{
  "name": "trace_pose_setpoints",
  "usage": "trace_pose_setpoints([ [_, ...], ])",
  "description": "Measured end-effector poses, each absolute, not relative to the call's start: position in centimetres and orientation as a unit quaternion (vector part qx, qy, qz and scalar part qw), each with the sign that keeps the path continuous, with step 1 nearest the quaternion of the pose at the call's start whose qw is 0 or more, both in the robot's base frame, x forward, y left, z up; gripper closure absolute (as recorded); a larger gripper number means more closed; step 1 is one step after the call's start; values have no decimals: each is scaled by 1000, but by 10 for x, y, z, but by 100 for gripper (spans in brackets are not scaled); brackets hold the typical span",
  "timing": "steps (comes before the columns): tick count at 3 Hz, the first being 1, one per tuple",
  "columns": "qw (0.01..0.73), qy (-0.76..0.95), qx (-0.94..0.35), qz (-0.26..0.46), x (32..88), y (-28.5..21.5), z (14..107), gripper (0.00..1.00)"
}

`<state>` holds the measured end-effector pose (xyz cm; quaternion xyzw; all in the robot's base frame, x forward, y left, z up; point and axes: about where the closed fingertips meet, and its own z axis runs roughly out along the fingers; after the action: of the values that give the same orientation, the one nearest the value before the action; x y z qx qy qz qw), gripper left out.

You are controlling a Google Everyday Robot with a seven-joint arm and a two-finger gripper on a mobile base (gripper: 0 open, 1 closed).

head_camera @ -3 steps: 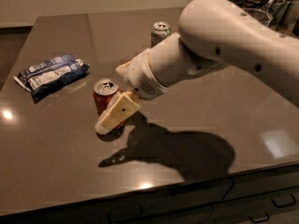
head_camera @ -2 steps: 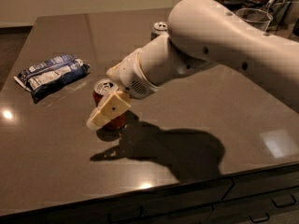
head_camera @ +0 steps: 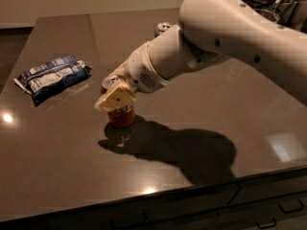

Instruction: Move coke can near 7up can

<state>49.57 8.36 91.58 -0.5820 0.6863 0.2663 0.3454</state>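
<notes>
- Across the whole view: a dark brown, glossy table [head_camera: 72, 171] with small bright reflections near its left and front edges. Below the front edge there are dark drawer fronts [head_camera: 268, 207].
- From the upper right, my arm [head_camera: 230, 32], white and bulky, reaches down and leftward over the table. Its narrower wrist section ends above the centre-left of the surface.
- On the table beneath the arm lies the arm's shadow [head_camera: 187, 150], a broad dark patch. It runs from the base of the red can out to the right and toward the front edge.
- At the left, well apart from both cans, a blue and white snack bag [head_camera: 53, 78] lies flat. It is crumpled and angled toward the far edge.
- Left of centre, the coke can [head_camera: 121, 118] stands upright with its base on the table. Its red lower body is visible, as is part of its silver top behind my wrist end.
- At that can, my gripper [head_camera: 115, 97], tan in colour, sits against the can's upper front and covers part of the label. I cannot tell whether it has closed on the can or is only set against it.
- Toward the far edge stands the 7up can [head_camera: 164, 27]. Only its silver top and a strip of its side show, with my arm hiding the rest. It is well apart from the coke can, farther back and to the right.
</notes>
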Motion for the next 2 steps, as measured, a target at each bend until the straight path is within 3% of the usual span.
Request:
trace_pose_setpoints([
  [2, 380, 727, -525, 228, 532, 9, 945, 100],
])
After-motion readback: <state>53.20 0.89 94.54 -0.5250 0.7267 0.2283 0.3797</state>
